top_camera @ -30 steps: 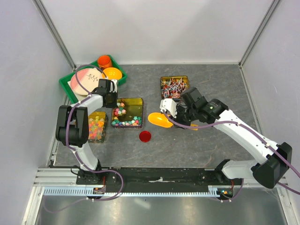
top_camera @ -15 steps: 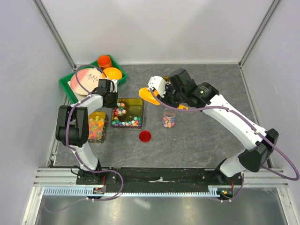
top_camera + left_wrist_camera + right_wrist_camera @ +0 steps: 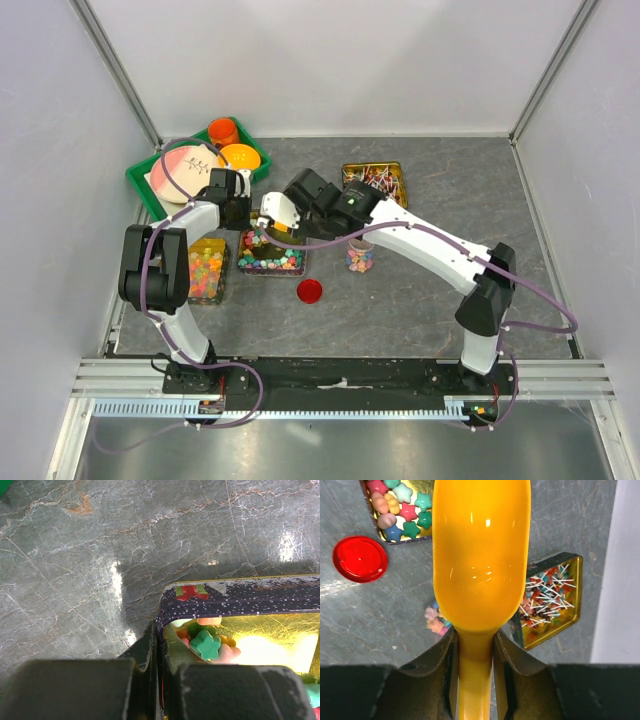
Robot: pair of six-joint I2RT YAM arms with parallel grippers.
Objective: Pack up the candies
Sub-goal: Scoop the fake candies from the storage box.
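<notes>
Grey marbled table (image 3: 430,290) with pale walls around it. The left gripper (image 3: 159,655) is clamped on the corner wall of the gold tin (image 3: 240,595), its fingers pressed together on either side of the wall. The right gripper (image 3: 475,645) is closed on the handle of the yellow scoop (image 3: 480,555), whose bowl looks empty and hangs over the tin's right side.

The candies (image 3: 205,645), small pastel stars, lie heaped in that tin, left of the table's middle. A further portion already sits in the clear jar (image 3: 360,256) near the table's centre, with the red lid (image 3: 310,291) lying off it toward the near edge.

The main risk, as I judge it, is the dig. A scoop pushed hard along the tin floor could lever the tin against its single pinched corner and tilt or skid it, scattering stars. A heaped load could also shed pieces on the way across. Nothing steadies the jar, and the right arm reaches directly over it, so a low elbow or a clumsy pour at its narrow mouth could knock it over.
</notes>
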